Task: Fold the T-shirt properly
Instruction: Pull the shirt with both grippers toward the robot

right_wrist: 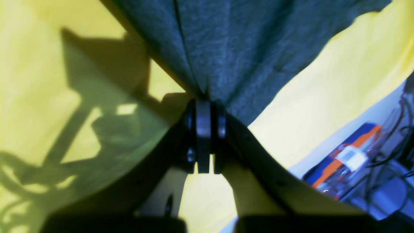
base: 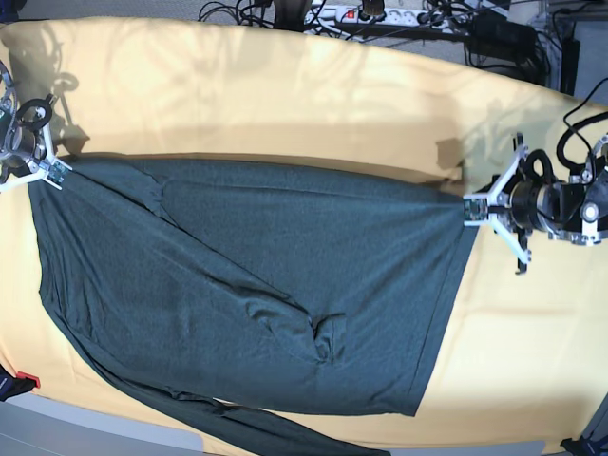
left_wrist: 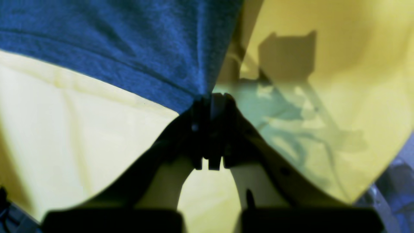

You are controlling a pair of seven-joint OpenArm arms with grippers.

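The dark green-grey T-shirt (base: pixel 266 285) lies spread across the yellow table, hem toward the right and one long sleeve (base: pixel 237 418) trailing along the front edge. My left gripper (base: pixel 472 208) is shut on the far hem corner at the right. In the left wrist view the closed left gripper (left_wrist: pixel 213 100) pinches the T-shirt (left_wrist: pixel 129 42), which hangs down from it. My right gripper (base: pixel 59 172) is shut on the far corner at the left. The right wrist view shows the right gripper (right_wrist: pixel 203 100) closed on a pleat of the T-shirt (right_wrist: pixel 242 48).
A yellow cloth (base: pixel 285 95) covers the table. Cables and a power strip (base: pixel 380 14) lie behind the far edge. An orange-and-blue object (right_wrist: pixel 349 155) sits below the table's side. A small red item (base: pixel 27 380) shows at the front left corner.
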